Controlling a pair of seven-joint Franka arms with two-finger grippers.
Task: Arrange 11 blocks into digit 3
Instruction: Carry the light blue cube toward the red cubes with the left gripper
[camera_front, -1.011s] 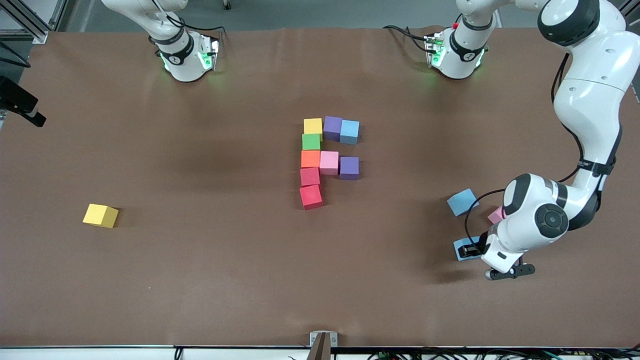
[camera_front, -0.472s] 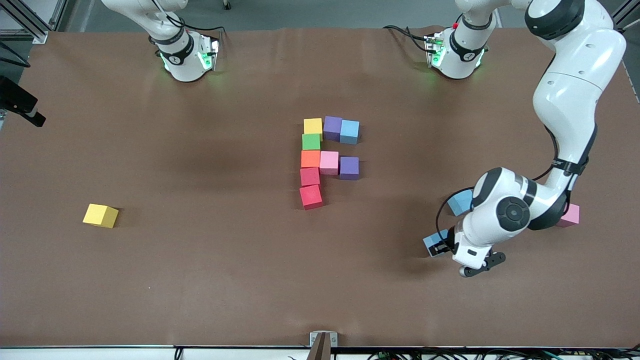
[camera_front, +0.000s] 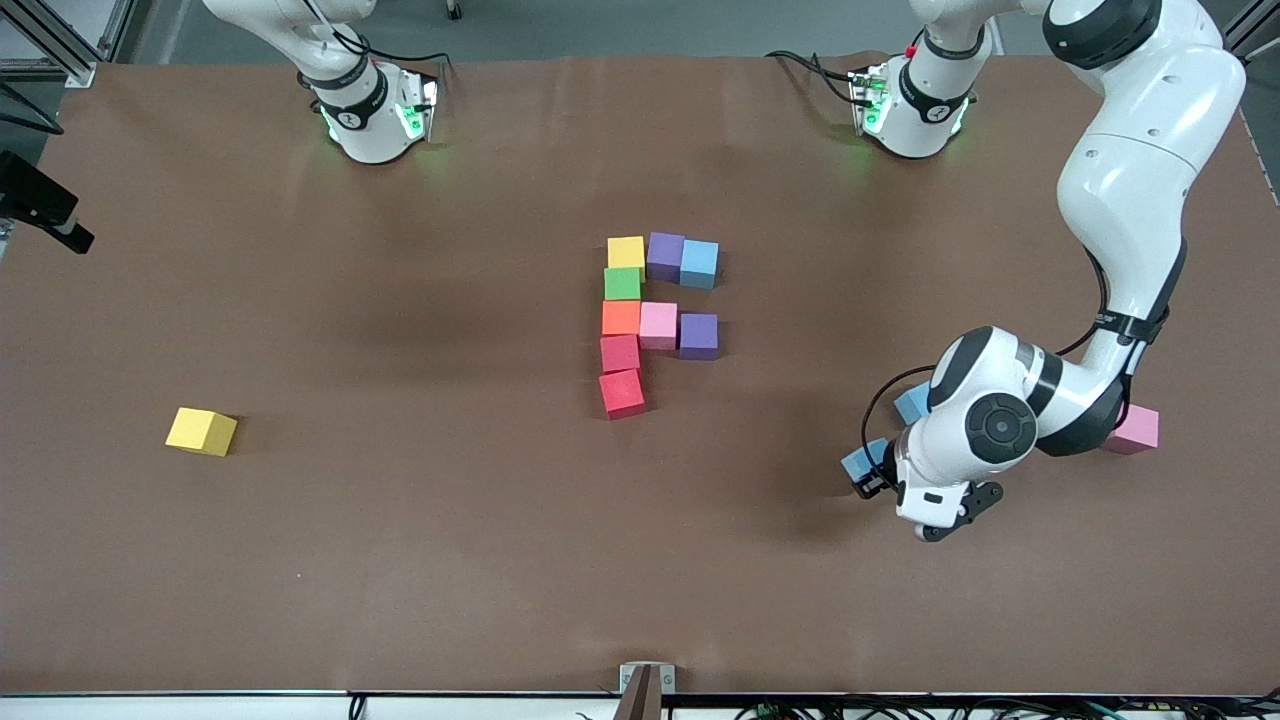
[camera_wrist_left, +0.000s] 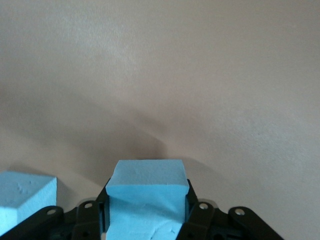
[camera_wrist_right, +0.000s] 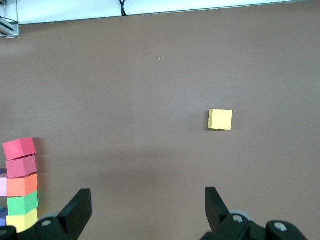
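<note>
My left gripper (camera_front: 868, 472) is shut on a blue block (camera_front: 860, 464), held over bare table at the left arm's end; the left wrist view shows this block (camera_wrist_left: 147, 192) squeezed between the jaws. A second blue block (camera_front: 912, 403) lies partly hidden under that arm, and it also shows in the left wrist view (camera_wrist_left: 25, 197). In the middle stands the figure: a column of yellow (camera_front: 626, 252), green (camera_front: 622, 284), orange (camera_front: 621, 318) and two red blocks (camera_front: 621, 392). Purple and blue adjoin yellow; pink and purple (camera_front: 698, 335) adjoin orange. My right gripper (camera_wrist_right: 147, 210) hangs open and empty.
A loose yellow block (camera_front: 201, 431) lies toward the right arm's end, and it is also in the right wrist view (camera_wrist_right: 220, 119). A loose pink block (camera_front: 1135, 430) lies beside the left arm's elbow. The right arm waits, its hand partly in the front view at the left edge.
The left arm has carried the blue block toward the middle of the table, past the second blue block. The loose pink block has come out from under the arm. The right arm has not moved.
</note>
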